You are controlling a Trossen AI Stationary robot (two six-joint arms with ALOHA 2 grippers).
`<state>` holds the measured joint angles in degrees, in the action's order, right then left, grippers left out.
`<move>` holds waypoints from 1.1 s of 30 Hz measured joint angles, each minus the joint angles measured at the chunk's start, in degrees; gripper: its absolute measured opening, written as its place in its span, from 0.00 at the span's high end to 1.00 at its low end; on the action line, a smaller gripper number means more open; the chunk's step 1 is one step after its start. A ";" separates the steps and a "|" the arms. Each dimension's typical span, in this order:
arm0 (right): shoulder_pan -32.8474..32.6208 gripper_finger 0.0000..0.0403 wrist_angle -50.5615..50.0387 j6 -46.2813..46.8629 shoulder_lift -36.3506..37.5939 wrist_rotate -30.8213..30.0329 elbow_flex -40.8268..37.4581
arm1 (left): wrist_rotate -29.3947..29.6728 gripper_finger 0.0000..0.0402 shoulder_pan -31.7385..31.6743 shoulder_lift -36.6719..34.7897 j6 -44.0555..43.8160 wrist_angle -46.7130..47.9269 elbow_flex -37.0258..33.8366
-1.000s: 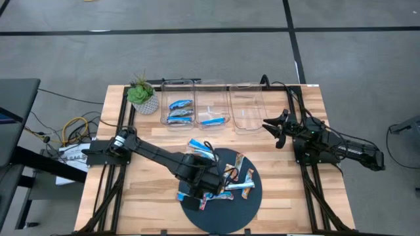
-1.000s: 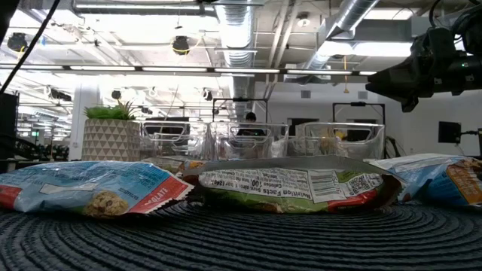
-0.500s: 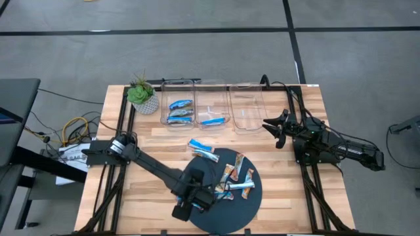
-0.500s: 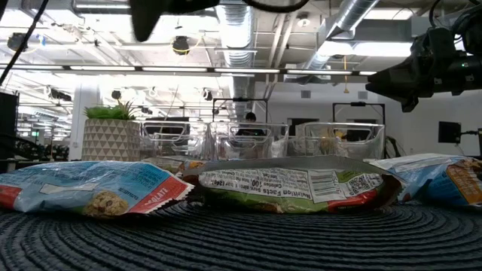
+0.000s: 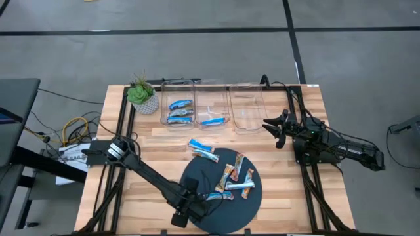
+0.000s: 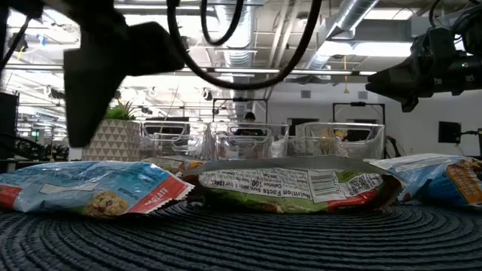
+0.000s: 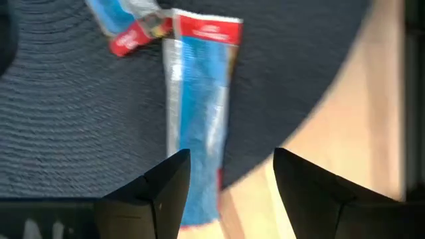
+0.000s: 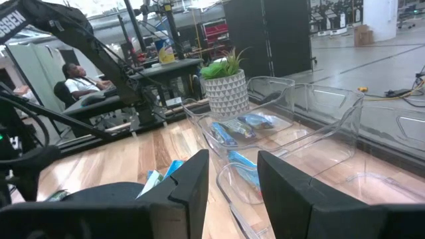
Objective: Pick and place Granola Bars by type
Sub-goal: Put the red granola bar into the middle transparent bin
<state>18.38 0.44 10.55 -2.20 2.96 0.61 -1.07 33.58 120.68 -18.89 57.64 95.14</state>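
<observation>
In the high view the left gripper (image 5: 186, 214) sits low in the frame, at the lower-left edge of the dark round mat (image 5: 200, 178); its wrist view shows the two fingers (image 7: 159, 192) spread apart with nothing between them — released — and a blue-and-white bar (image 7: 197, 109) lying flat on the mat just ahead, one end running off onto the wooden table (image 7: 362, 119). A loose cluster of granola bars (image 5: 235, 180) lies on the right half of the mat, and one blue bar (image 5: 203, 149) straddles the mat's upper edge. Toward the top of the frame stand three clear bins: the left bin (image 5: 178, 92) holds blue bars, the middle bin (image 5: 213, 98) holds one blue bar, and the right bin (image 5: 248, 108) stands beside them. A potted plant (image 5: 142, 96) sits at the upper left of the table. The right gripper (image 5: 275, 127) waits at the right of the frame beside the right bin — its fingers (image 8: 189, 192) stand parted and hold nothing.
</observation>
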 joint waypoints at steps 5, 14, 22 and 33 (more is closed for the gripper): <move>0.01 0.70 0.00 0.00 0.00 0.00 0.00 | 4.48 0.48 -0.07 0.00 -2.63 -0.08 -0.62; 0.01 0.69 -0.01 0.00 0.00 0.00 0.01 | 2.97 0.48 -0.04 0.42 -3.12 -2.93 -2.12; 0.00 0.69 0.00 0.00 0.00 0.00 0.02 | 3.09 0.48 -0.11 0.46 -3.19 -6.07 -5.69; 0.02 0.69 -0.01 0.00 0.00 0.00 0.00 | 3.29 0.57 -0.48 0.46 -3.11 -6.16 -5.69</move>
<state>18.39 0.43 10.55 -2.20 2.96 0.60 2.22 33.10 121.14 -22.00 51.48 89.45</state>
